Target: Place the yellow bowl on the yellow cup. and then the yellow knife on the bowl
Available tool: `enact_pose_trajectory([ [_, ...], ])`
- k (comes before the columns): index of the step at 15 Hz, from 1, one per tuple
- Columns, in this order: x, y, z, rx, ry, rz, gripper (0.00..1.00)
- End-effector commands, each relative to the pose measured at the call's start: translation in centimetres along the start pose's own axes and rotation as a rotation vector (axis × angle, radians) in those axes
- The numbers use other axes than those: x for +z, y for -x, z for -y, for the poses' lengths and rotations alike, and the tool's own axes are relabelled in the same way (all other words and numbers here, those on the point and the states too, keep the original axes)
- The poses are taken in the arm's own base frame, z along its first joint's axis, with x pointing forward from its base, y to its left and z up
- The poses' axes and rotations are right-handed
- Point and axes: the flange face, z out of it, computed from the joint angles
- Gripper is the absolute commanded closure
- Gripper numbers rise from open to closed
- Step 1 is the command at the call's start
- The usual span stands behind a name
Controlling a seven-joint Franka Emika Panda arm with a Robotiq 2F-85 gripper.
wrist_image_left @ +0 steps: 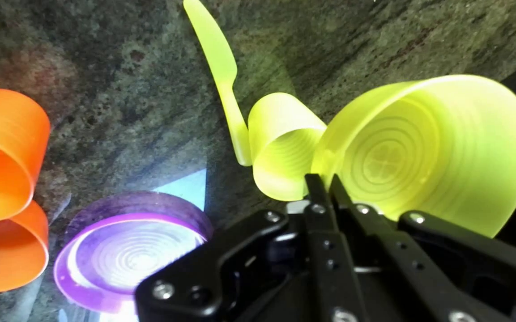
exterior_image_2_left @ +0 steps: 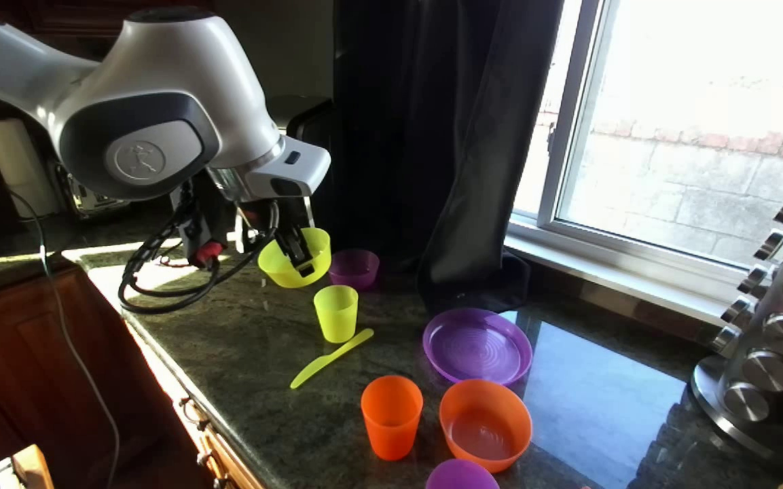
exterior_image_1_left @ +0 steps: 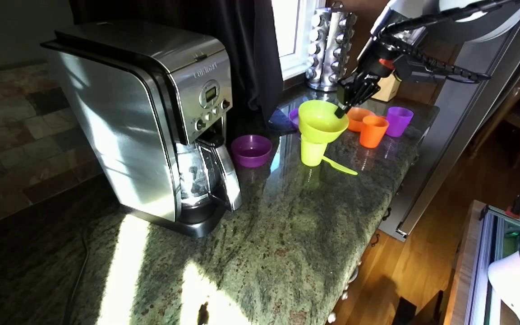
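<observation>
My gripper (wrist_image_left: 322, 179) is shut on the rim wall of the yellow bowl (wrist_image_left: 468, 152), one finger inside the bowl and one outside. The bowl is held up above the counter. The yellow cup (wrist_image_left: 284, 138) stands upright and open on the counter beside the bowl. In an exterior view the bowl (exterior_image_2_left: 281, 268) is behind the cup (exterior_image_2_left: 337, 316), offset from it; in an exterior view the bowl (exterior_image_1_left: 318, 119) overlaps the cup (exterior_image_1_left: 312, 154) along the line of sight. The yellow knife (wrist_image_left: 222, 74) lies flat on the counter next to the cup; it also shows in an exterior view (exterior_image_2_left: 330, 360).
A purple bowl (exterior_image_2_left: 354, 269) stands near the curtain. A purple plate (exterior_image_2_left: 478, 348), an orange cup (exterior_image_2_left: 391, 421), an orange bowl (exterior_image_2_left: 486, 428) and a purple cup (exterior_image_1_left: 398, 122) are on the counter. A coffee maker (exterior_image_1_left: 142, 122) and a spice rack (exterior_image_1_left: 329, 49) stand there too.
</observation>
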Motion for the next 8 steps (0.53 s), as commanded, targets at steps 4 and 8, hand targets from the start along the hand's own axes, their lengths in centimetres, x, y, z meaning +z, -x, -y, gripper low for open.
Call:
enact_pose_trajectory([
  [4, 0.6, -0.8, -2.5, 0.079, -0.045, 0.041, 0.99],
  [8, 1.0, -1.2, -3.6, 0.135, -0.056, 0.061, 0.99],
])
